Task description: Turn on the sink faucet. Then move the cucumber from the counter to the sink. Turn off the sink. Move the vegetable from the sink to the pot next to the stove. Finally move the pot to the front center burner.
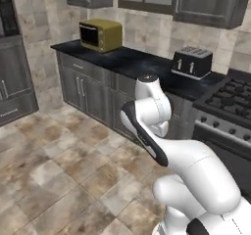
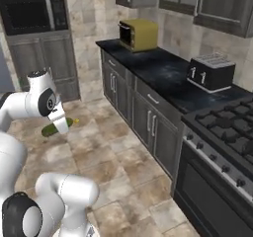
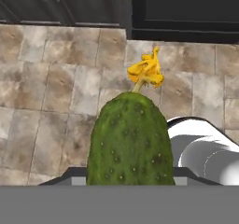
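Tiled kitchen floor (image 3: 51, 101), dark cabinets behind. Gripper (image 3: 130, 183) about half-closed on the cucumber (image 3: 130, 139), which sticks out past the jaws, yellow flower end forward; in the right base view it hangs over the floor beside the arm. Counter (image 2: 163, 75) and stove (image 2: 227, 127) well apart from it. I'd judge this the carry to the pot. Placing it and moving the pot to the burner remain.
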